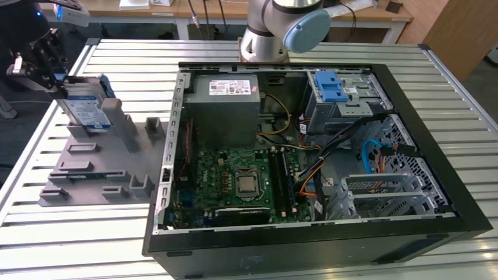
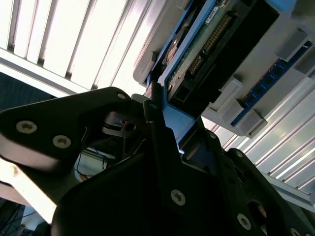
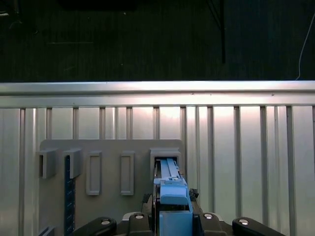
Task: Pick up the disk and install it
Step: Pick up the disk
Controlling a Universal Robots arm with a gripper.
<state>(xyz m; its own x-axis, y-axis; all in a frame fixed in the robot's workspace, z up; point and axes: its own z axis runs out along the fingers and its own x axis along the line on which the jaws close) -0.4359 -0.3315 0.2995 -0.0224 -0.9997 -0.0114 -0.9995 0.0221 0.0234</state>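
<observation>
I see the disk (image 1: pixel 87 108) standing on edge outside the open computer case (image 1: pixel 311 252), off the case's side on the exterior view's left, its white-and-blue label facing the camera. The gripper (image 1: pixel 55 81) is on the disk's upper end, on the side away from the case. In the second wrist view the black fingers (image 2: pixel 160 137) press against the blue side rail with the drive's green circuit board just beyond, so I read the jaws as closed on the disk. Its lower end sits at an upright slot of the grey holder plate (image 1: pixel 93 166), which lies flat just beside the case wall. I cannot tell whether the disk rests in that slot or hangs just clear of it. In the first wrist view the blue rail lines up with one of the plate's rectangular sockets. Inside the case, the grey metal box (image 1: pixel 225 96) with its small white sticker fills the corner nearest the disk, and the green motherboard (image 1: pixel 241 175) lies below it. The drive cage with the blue ridged latch (image 1: pixel 333 90) sits at the case's far corner, on the exterior view's right. The case and plate rest on a slatted metal table (image 1: pixel 78 245), and the arm's base (image 1: pixel 269 29) rises just behind the case.
</observation>
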